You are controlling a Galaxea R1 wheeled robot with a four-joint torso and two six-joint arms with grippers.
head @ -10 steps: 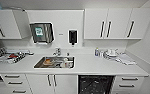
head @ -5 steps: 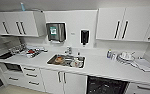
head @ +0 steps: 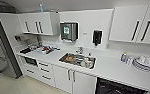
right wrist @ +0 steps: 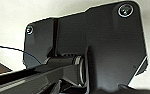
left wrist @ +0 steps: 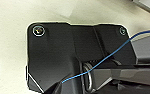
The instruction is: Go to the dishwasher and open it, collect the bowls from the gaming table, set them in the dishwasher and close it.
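Head view has swung leftward along the kitchen run over the last second: the sink sat left of centre before and now sits at the middle, and the cabinets have not grown. Since the whole picture shifted, the camera turned or drove; the fixtures did not move. My reading: the robot is turning left, not closing on the counter.

Left to right:
- cluttered counter corner [head: 44, 48]
- sink [head: 77, 60] holding dishes
- stacked white dishes [head: 144, 63] at far right
- dishwasher [head: 116, 87], near right, under the counter: a dark opening faces the room. Long axis runs along the counter edge.

Gripper state, both arms: cannot tell.
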